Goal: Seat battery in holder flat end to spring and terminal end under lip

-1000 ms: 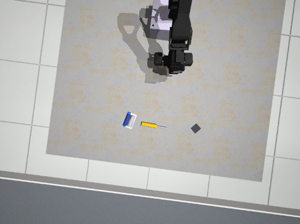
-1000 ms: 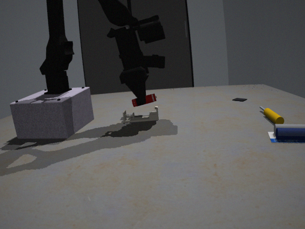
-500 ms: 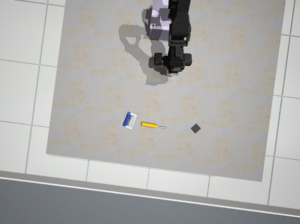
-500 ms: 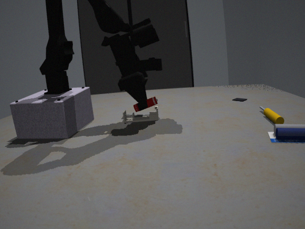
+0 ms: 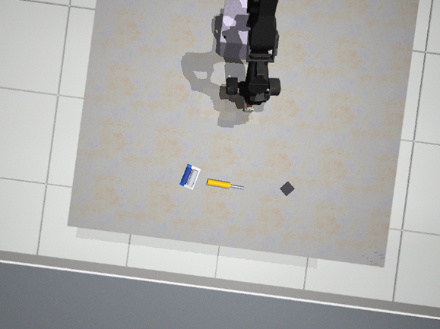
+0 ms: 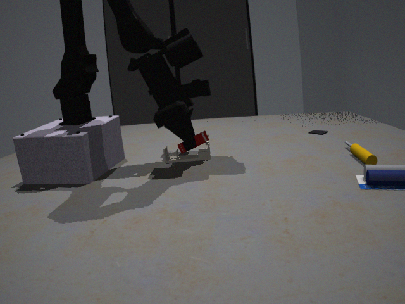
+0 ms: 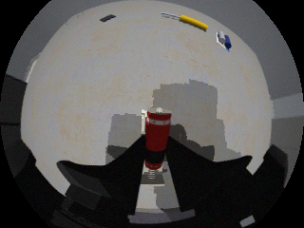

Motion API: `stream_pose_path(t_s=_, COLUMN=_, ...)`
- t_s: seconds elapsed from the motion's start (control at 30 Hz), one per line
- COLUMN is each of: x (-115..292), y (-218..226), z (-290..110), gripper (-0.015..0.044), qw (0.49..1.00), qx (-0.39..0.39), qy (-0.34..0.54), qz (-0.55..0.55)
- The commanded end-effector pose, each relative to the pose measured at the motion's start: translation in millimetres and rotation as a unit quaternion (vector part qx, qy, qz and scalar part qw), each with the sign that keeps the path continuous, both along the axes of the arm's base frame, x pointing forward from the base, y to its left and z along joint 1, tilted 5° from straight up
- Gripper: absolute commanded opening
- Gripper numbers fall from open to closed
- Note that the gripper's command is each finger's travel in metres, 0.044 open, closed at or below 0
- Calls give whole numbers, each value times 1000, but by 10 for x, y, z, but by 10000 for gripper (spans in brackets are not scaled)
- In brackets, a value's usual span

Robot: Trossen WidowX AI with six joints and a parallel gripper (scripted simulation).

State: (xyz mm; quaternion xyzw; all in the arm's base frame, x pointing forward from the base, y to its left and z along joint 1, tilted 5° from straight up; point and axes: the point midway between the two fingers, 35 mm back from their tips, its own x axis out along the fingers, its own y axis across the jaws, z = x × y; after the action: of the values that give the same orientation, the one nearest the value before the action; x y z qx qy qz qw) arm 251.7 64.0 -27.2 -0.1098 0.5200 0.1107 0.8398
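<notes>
My gripper [image 6: 186, 144] [image 7: 155, 139] is shut on a red battery [image 6: 195, 141] [image 7: 156, 136]. The battery is tilted: its far end by the lip is raised and its gripped end dips low into the pale holder [image 6: 199, 156] [image 7: 152, 179]. The holder lies on the table with its spring end [image 6: 166, 152] to the left and the lip post [image 6: 207, 149] to the right in the exterior view. From above, the arm hides nearly all of the holder and the battery; only a red speck [image 5: 248, 106] shows under the wrist.
The arm's grey base block [image 5: 232, 23] [image 6: 65, 153] stands close behind the holder. A yellow screwdriver [image 5: 224, 184] [image 6: 362, 153], a blue and grey roll on a white pad [image 5: 190, 177] [image 6: 382, 175] and a small dark square [image 5: 287, 188] [image 6: 317, 132] lie far off.
</notes>
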Motion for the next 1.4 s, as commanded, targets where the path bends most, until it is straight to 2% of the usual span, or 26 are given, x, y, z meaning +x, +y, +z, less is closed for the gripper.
stream_pose_path(t_s=0.0, x=-7, y=2, z=-14, gripper=71, qw=1000, qx=5, qy=-13, qz=3)
stream_pose_path(t_s=0.57, x=-64, y=-23, z=-57, gripper=71, qw=998, qx=20, qy=-63, qz=7)
stream_pose_path(t_s=1.37, x=-248, y=-83, z=-104, gripper=71, qw=998, qx=19, qy=-63, qz=6)
